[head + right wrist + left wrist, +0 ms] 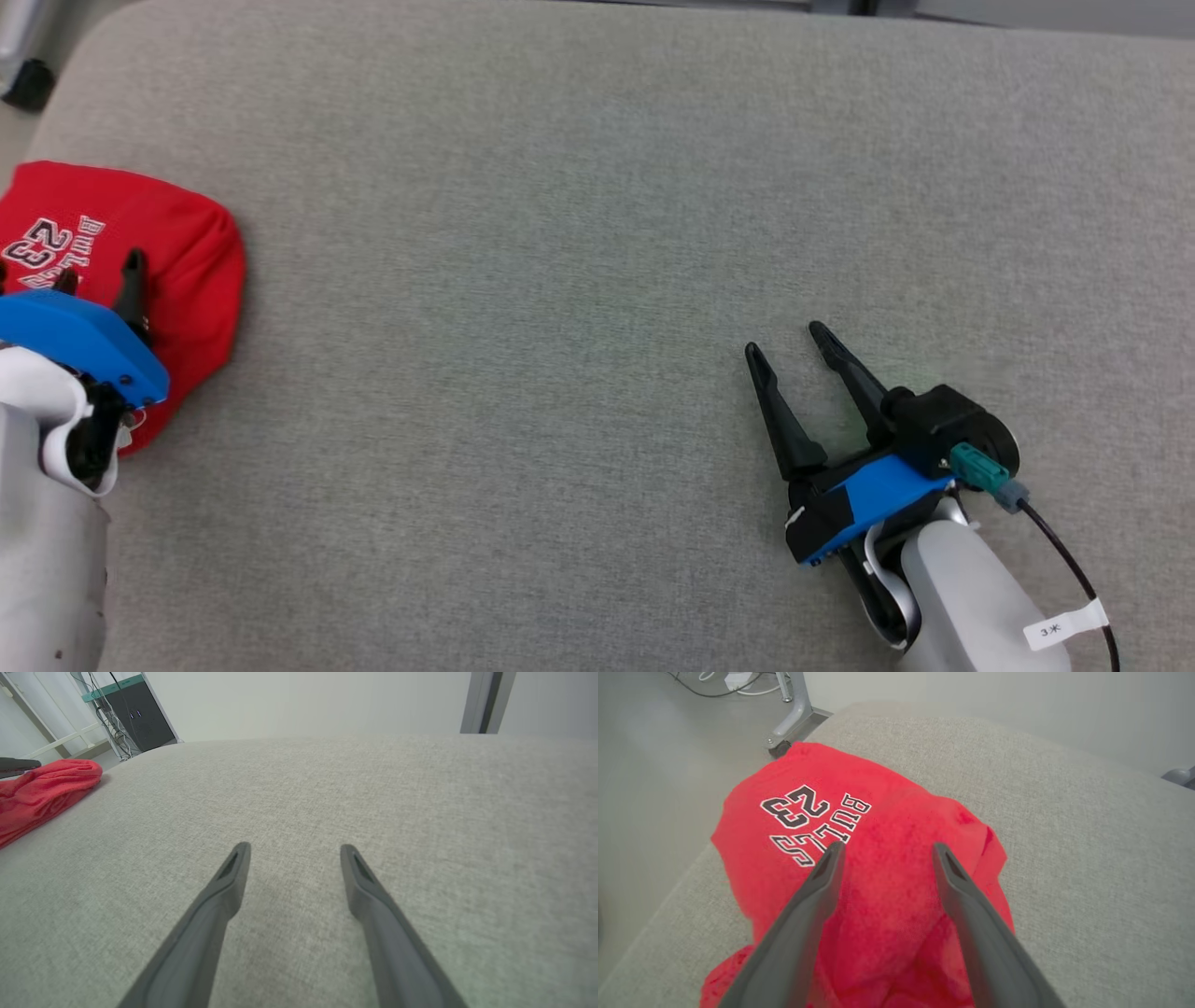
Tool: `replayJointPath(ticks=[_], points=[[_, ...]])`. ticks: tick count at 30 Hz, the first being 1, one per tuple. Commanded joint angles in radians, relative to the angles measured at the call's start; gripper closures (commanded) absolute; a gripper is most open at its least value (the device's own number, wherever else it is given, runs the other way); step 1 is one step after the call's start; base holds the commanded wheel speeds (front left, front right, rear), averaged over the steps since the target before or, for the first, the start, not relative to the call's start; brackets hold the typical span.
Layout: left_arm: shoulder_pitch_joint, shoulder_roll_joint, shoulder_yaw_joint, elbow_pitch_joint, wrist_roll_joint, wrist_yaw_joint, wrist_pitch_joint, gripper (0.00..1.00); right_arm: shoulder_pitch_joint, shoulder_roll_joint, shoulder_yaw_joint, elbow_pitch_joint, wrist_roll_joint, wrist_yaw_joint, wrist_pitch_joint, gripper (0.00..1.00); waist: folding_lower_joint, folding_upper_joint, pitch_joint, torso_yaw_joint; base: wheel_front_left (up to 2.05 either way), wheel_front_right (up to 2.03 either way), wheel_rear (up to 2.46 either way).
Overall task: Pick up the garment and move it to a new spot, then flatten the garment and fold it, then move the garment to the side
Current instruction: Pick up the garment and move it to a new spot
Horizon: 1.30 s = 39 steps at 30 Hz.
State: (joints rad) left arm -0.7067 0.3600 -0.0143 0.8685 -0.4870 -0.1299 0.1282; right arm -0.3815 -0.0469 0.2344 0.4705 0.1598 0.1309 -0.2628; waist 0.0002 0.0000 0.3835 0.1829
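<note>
The garment [177, 271] is a red shirt with black and white lettering, folded into a bundle at the left edge of the grey cushion. My left gripper [98, 271] hovers over its near part, open, with nothing between the fingers. Seen from the left wrist, the garment [887, 891] lies under and between the spread fingers [822, 882]. My right gripper [789, 341] stands open over bare cushion at the lower right, far from the shirt. From the right wrist the garment [42, 793] shows at the far left, with the open right gripper [294, 851] over plain fabric.
The grey cushion [597, 233] spans the whole work area; its left edge runs just beside the shirt. A metal leg with a caster [789, 718] and cables stand on the floor beyond that edge. A dark cabinet [135, 714] stands far off.
</note>
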Motion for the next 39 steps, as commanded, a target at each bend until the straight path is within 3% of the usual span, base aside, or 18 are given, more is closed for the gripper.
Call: replayJointPath(ticks=[1,10,11,12,15,21,26,32,39], points=[[-0.027,0.016,-0.003,0.023,-0.023,-0.001,0.029,0.0,-0.008,-0.009,-0.01,0.004,-0.007,0.0,-0.002,0.0,-0.0002,0.0,0.012,-0.009,0.0,0.0,0.0],[-0.037,0.023,-0.047,0.163,-0.07,0.0,0.176,0.0,-0.029,-0.01,-0.033,-0.005,-0.018,0.0,0.0,0.0,-0.0002,0.0,0.046,-0.044,0.0,0.0,0.0],[-0.037,0.014,-0.055,0.164,-0.072,0.0,0.177,0.21,-0.029,-0.01,-0.034,-0.005,-0.017,-0.001,0.0,0.0,-0.0002,0.0,0.047,-0.045,0.0,0.0,0.0],[-0.038,0.012,-0.06,0.166,-0.074,0.0,0.172,1.0,-0.029,-0.01,-0.036,-0.005,-0.017,-0.001,0.0,0.0,-0.0002,0.0,0.048,-0.045,0.0,0.0,0.0],[-0.041,0.012,-0.076,0.164,-0.081,0.0,0.171,1.0,-0.03,-0.01,-0.04,-0.002,-0.015,-0.001,0.0,0.0,-0.0002,0.0,0.047,-0.044,0.0,0.0,0.0],[-0.087,0.054,-0.125,0.084,-0.066,0.0,0.026,1.0,-0.022,-0.008,-0.031,0.001,0.006,0.0,0.0,0.0,-0.0002,0.0,0.015,-0.045,0.0,0.0,0.0],[-0.11,0.071,-0.221,-0.024,-0.089,0.0,-0.034,1.0,0.003,-0.007,-0.03,0.008,0.034,0.0,-0.001,0.0,-0.0002,0.0,-0.041,-0.063,0.0,0.0,0.0],[-0.117,0.054,-0.315,-0.122,-0.114,0.0,-0.071,1.0,0.025,-0.007,-0.036,0.023,0.045,0.0,-0.001,0.0,-0.0002,0.0,-0.088,-0.102,0.0,0.0,0.0],[-0.089,-0.005,-0.472,-0.24,-0.169,0.0,-0.089,1.0,0.052,-0.006,-0.044,0.029,0.07,0.0,-0.001,0.0,-0.0002,0.0,-0.127,-0.19,0.0,0.0,0.0]])
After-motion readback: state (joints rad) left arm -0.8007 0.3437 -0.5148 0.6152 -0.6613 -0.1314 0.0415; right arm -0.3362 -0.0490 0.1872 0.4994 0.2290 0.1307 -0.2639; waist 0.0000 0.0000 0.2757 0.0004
